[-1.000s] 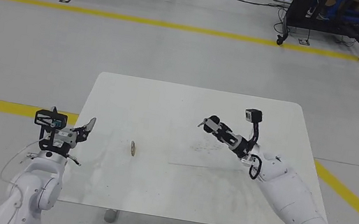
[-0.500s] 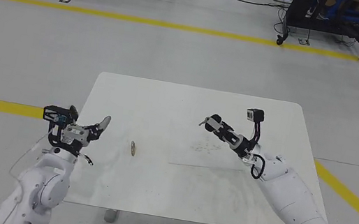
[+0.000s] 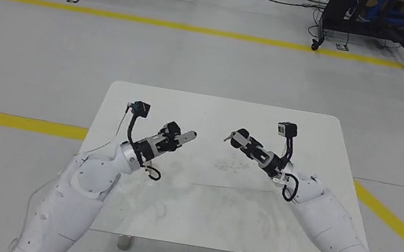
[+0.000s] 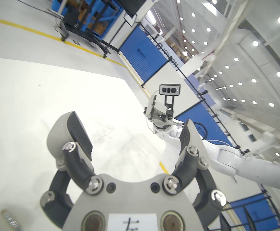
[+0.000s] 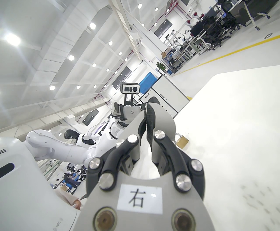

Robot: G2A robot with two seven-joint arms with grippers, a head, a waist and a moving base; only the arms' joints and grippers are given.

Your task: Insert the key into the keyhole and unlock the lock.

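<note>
Left jaws: spread wide, nothing between them.
Right jaws: pressed tight together.
Lock (image 5: pixel 182 141): on the counter (image 5: pixel 231 131), beyond the right jaws.

The left arm (image 3: pixel 98 177) has swung in a long way. 1 second ago it hung off the left edge of the bench (image 3: pixel 265 231), its left gripper (image 3: pixel 185 134) just over that edge. Half a second ago it had only crept a little inward. Now the gripper is out over the middle of the bench, pointing toward the other arm, and the forearm lies across the left part of the top. Its wrist camera (image 3: pixel 139 107) has turned from the outer side to the far side. From above, the lock (image 5: pixel 182 141) is now covered by that forearm.
</note>
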